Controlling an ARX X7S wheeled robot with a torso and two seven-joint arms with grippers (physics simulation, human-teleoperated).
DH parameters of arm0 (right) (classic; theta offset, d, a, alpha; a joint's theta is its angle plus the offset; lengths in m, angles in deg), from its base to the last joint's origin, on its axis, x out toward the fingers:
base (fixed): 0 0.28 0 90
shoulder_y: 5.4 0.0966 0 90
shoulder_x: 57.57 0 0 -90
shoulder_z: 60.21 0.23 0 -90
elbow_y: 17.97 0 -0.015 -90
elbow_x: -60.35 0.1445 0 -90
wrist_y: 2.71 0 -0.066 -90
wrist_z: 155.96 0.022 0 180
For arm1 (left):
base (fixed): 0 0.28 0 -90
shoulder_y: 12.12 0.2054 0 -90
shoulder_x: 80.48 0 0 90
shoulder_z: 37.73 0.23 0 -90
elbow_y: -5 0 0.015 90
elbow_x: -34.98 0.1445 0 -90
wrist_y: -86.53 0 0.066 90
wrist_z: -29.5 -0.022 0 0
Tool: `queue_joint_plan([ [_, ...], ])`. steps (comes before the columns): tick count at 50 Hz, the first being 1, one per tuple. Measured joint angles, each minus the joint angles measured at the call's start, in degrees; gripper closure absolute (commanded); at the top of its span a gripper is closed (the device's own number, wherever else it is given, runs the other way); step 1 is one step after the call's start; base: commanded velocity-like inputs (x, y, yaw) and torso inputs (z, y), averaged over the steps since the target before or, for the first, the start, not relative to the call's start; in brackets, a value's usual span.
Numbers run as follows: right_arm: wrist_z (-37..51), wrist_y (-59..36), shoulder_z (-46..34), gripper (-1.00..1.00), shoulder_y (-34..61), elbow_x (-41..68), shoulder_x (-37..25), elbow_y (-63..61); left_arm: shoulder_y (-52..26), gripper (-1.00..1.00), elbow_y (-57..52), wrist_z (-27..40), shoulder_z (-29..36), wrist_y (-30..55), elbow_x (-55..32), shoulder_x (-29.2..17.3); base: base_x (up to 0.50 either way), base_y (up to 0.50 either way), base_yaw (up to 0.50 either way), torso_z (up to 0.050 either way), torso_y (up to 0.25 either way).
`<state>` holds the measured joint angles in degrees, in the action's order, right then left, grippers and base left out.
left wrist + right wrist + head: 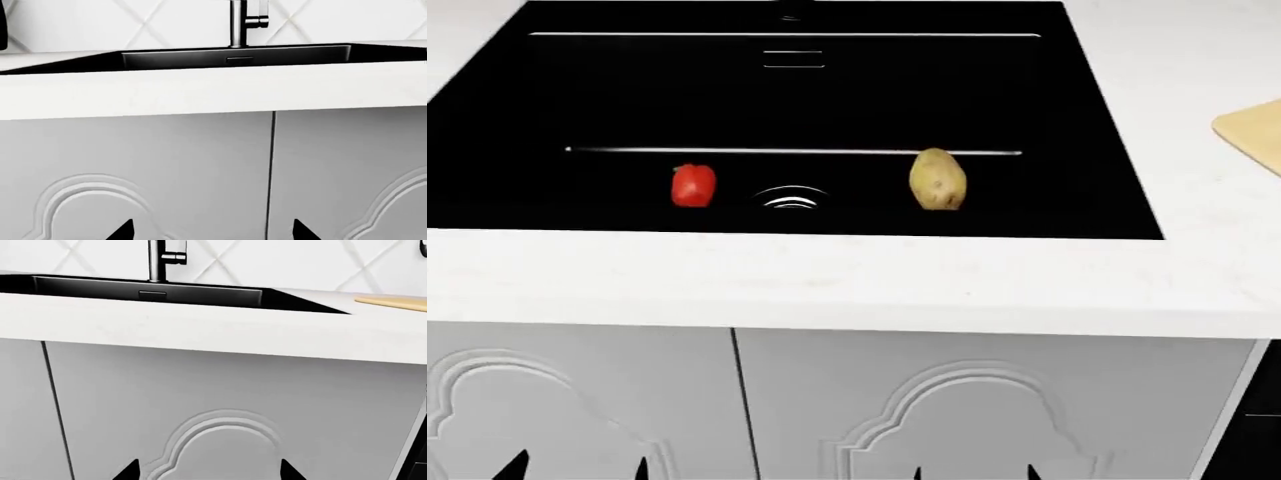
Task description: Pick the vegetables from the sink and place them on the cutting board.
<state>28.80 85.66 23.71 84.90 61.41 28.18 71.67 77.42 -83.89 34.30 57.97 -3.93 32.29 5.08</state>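
In the head view a small red bell pepper (694, 185) lies on the floor of the black sink (507, 120), left of the round drain (790, 198). A tan speckled potato (937, 179) lies right of the drain. A corner of the tan cutting board (1252, 132) shows on the counter at the far right, and its edge shows in the right wrist view (393, 302). My left gripper (577, 468) and right gripper (974, 472) are low in front of the cabinet doors, open and empty. The vegetables are hidden in both wrist views.
The white counter (827, 280) runs in front of the sink. Grey panelled cabinet doors (988, 400) stand below it. A black faucet (243, 22) rises behind the basin against a white tiled wall. A dark appliance front (1254, 440) sits at lower right.
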Motion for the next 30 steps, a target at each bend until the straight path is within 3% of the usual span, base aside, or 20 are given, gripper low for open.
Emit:
queue_joint_plan([
  [12,1.5,0.0,-1.0,-1.0,0.0,0.0,-1.0,-0.3,0.1,-1.0,0.0,1.1,0.8,-0.8,-0.8,-0.7,0.0,0.0,0.0,0.002,0.0],
  [30,3.1,-0.1,-2.6,-1.0,0.0,0.1,-2.2,-0.5,0.8,-1.0,-0.2,2.8,1.9,-4.7,-0.2,-2.4,0.0,0.0,0.0,0.05,0.0],
])
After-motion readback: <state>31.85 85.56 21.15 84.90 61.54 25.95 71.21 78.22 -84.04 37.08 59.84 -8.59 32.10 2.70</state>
